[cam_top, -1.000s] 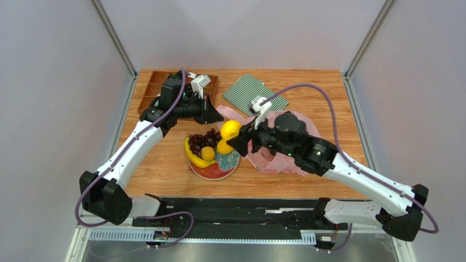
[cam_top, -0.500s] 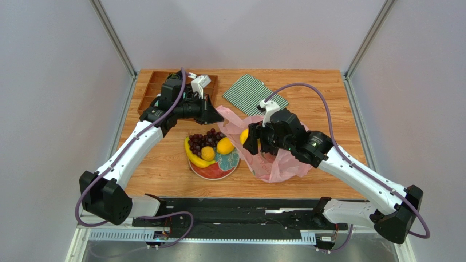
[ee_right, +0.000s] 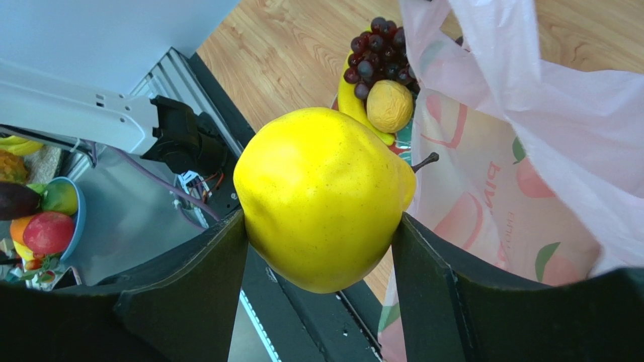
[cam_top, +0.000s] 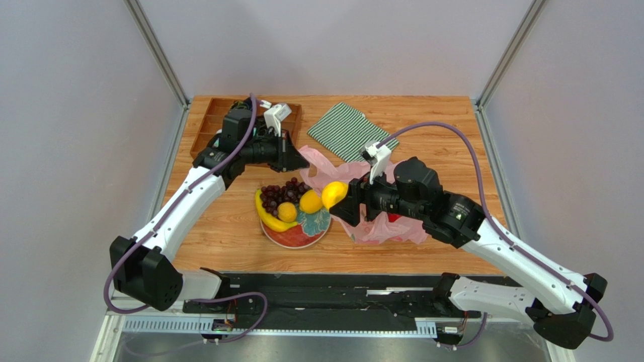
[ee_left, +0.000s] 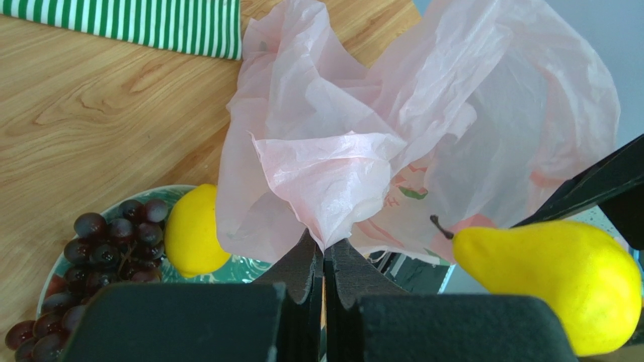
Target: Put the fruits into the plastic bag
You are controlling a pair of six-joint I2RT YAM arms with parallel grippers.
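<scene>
My left gripper (ee_left: 325, 253) is shut on a gathered edge of the thin pink plastic bag (ee_left: 423, 113), holding it up off the table; from above the bag (cam_top: 382, 226) lies crumpled right of the plate. My right gripper (ee_right: 319, 226) is shut on a yellow pear (ee_right: 321, 196), which hangs at the bag's left edge (cam_top: 333, 194), between bag and plate. On the red patterned plate (cam_top: 295, 238) lie dark grapes (cam_top: 280, 192), a banana (cam_top: 268, 219), a lemon (cam_top: 310, 200) and a small orange fruit (cam_top: 286, 212).
A green-and-white striped cloth (cam_top: 351, 130) lies at the back, behind the bag. A wooden tray (cam_top: 212, 121) sits at the back left under my left arm. Grey walls close in both sides of the table.
My right gripper has carried the pear from above the plate rightward and down to the bag's left edge, the wrist turning on the way. The left arm has kept still, holding the bag.
</scene>
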